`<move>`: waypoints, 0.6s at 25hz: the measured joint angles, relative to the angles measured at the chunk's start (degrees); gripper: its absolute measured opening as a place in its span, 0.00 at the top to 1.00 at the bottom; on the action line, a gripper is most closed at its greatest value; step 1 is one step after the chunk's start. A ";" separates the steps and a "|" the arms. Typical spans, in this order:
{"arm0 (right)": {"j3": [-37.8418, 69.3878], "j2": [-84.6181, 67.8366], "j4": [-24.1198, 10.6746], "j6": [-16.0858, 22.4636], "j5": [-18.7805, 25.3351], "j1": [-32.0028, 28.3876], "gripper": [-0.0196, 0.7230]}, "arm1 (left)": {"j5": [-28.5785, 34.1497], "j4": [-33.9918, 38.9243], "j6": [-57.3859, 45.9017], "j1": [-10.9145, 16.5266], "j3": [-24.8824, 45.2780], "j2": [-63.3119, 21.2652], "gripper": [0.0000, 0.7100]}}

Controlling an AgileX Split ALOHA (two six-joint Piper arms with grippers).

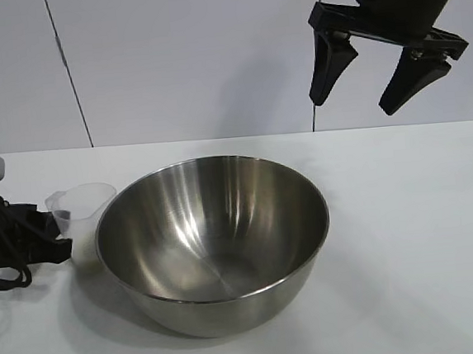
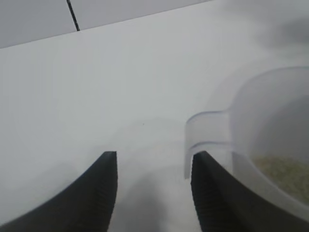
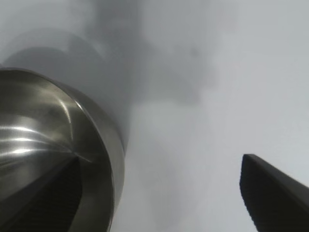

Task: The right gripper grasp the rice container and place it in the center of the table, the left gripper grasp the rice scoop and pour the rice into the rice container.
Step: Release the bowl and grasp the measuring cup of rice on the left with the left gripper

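Rice (image 2: 285, 174), pale grains, sits in the small translucent plastic scoop (image 1: 81, 204) beside my big shiny steel bowl (image 1: 214, 239) mid-desk (image 1: 407, 236). My left tool (image 2: 154, 193) has its fingers apart at the scoop's tab, not clamped. Right tool (image 1: 372, 74) hangs spread above.

Two dark ribbed fingers of the left gripper (image 2: 153, 193) are seen w/ a clear gap between them, jaws apart. The rice scoop (image 2: 270, 145), translucent plastic, is seen beside one finger (image 2: 212, 198); its tab handle (image 2: 205, 133) sits just above that fingertip, not clamped between the jaws. Pale rice (image 2: 285, 174) is visible in the scoop's bottom. Everything rests over the white table (image 2: 96, 96).
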 joint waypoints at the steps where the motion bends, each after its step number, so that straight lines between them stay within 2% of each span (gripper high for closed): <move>1: 0.00 0.00 0.00 0.00 0.00 0.00 0.15 | 0.00 0.04 0.00 0.00 -0.17 0.00 0.51; 9: 0.00 0.00 0.00 0.00 -0.06 0.00 0.15 | 0.00 0.68 0.00 0.00 -0.30 0.00 0.51; 12: 0.00 0.00 0.00 0.00 -0.19 0.00 0.15 | 0.00 1.08 0.00 0.00 -0.49 0.00 0.58; 15: 0.00 0.00 0.00 0.00 -0.19 0.00 0.15 | 0.00 2.25 0.00 0.00 -0.84 0.00 0.71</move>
